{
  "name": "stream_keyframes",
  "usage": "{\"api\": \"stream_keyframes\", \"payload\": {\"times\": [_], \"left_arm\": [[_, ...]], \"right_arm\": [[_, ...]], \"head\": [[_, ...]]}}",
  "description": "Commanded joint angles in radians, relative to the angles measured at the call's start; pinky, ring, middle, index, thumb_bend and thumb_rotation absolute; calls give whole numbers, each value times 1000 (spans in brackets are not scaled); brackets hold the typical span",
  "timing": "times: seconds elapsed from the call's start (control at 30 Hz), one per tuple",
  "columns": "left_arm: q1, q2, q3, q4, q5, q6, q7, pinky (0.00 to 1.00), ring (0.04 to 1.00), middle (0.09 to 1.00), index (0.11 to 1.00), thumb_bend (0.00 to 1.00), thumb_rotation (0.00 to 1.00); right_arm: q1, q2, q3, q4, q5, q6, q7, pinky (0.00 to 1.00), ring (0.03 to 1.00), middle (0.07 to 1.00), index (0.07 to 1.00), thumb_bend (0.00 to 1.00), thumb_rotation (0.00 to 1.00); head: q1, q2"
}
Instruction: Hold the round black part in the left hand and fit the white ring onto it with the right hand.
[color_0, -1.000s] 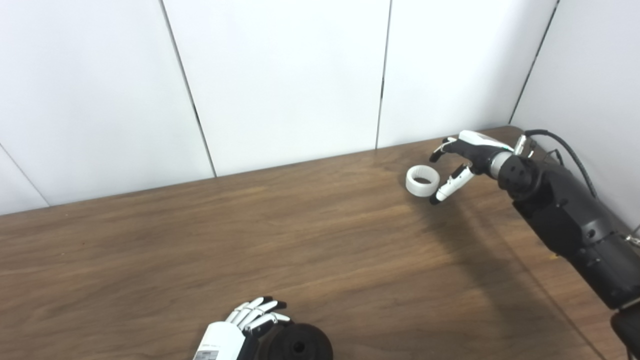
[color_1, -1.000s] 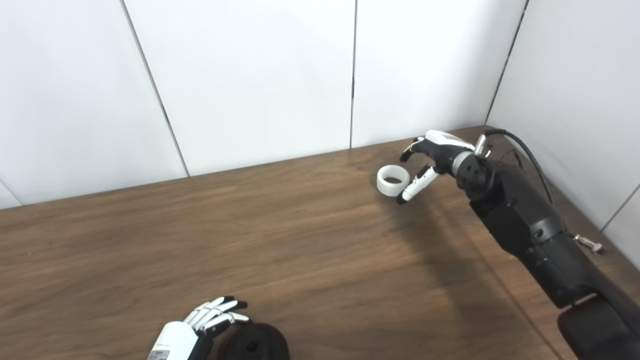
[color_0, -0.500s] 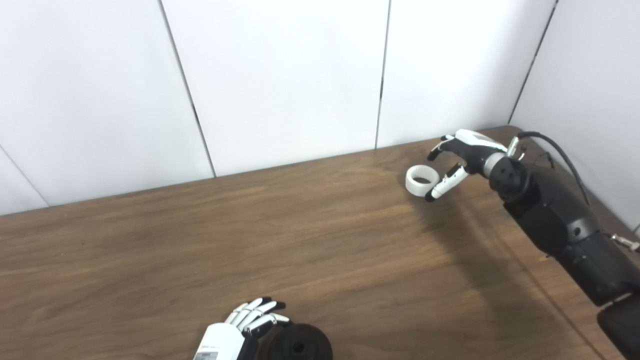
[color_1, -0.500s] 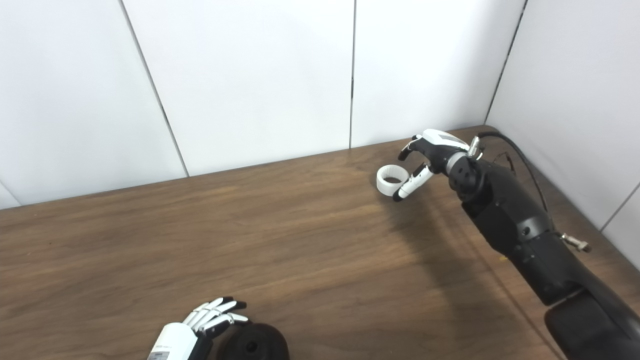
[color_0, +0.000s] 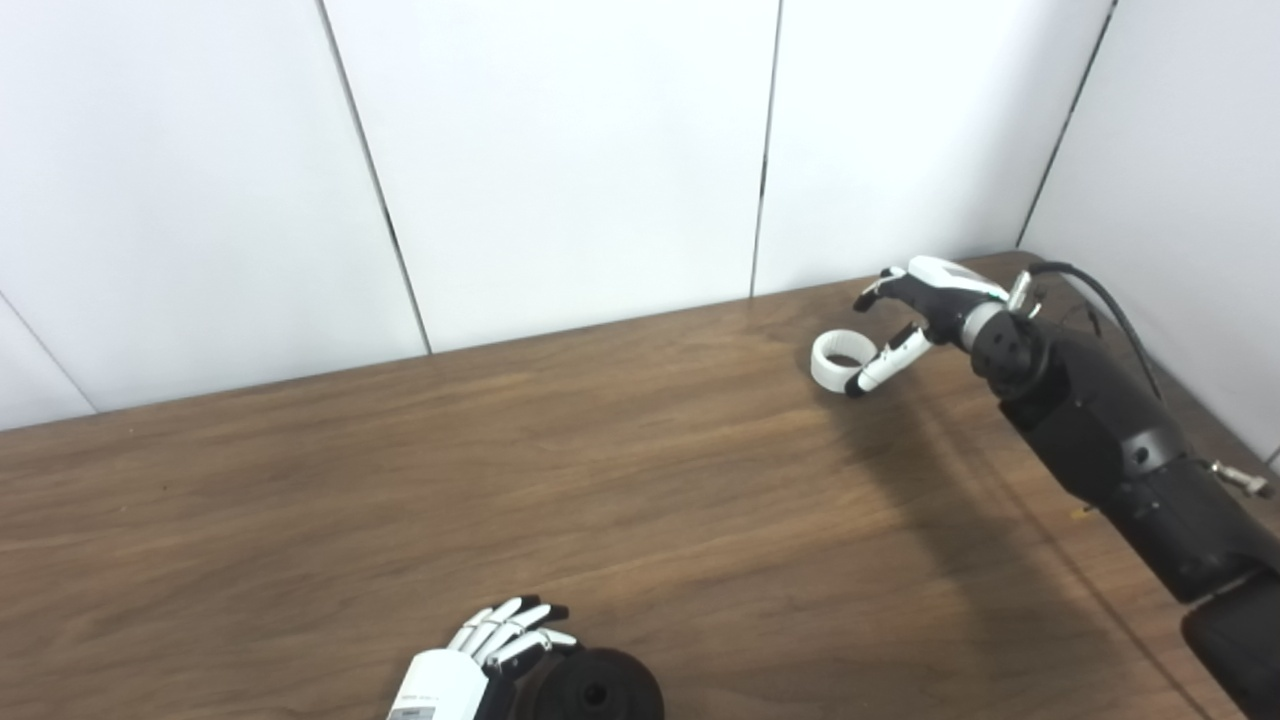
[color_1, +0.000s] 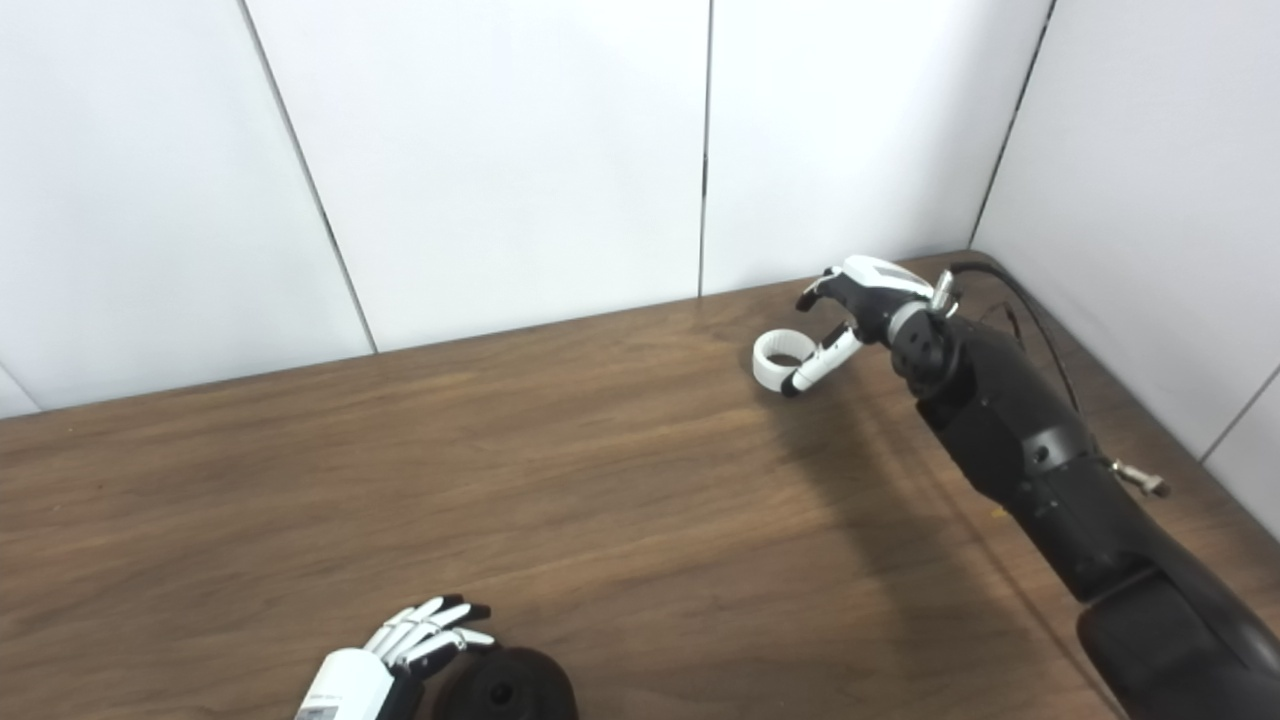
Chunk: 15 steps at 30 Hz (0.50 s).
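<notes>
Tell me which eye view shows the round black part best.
The left eye view: the round black part shows more of its top and centre hole in the left hand. The right eye view shows the same part at about the same height in the picture, with about as much of it cut by the bottom edge.

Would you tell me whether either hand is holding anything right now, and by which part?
Only the round black part is held. The right hand is open around the white ring on the table. The left hand holds the round black part.

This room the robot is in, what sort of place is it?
Probably a lab test booth: a bare wooden table boxed in by plain white wall panels, with only a white ring and a round black part.
</notes>
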Motion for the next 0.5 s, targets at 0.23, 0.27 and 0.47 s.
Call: {"api": "stream_keyframes", "payload": {"times": [0.23,0.27,0.47], "left_arm": [[51,24,-19,27,13,24,-38,886,888,829,580,849,178],[51,25,-19,28,12,23,-36,888,889,830,580,849,175],[54,27,-21,22,21,23,-32,880,884,827,578,849,187]], "right_arm": [[-62,-6,9,9,-19,-23,-30,1000,1000,1000,790,1000,304],[-63,-4,10,13,-19,-24,-33,1000,1000,1000,788,1000,304],[-66,8,24,33,-23,-26,-37,1000,1000,1000,777,1000,313]], "head": [[-4,7],[-4,7],[-2,11]]}}
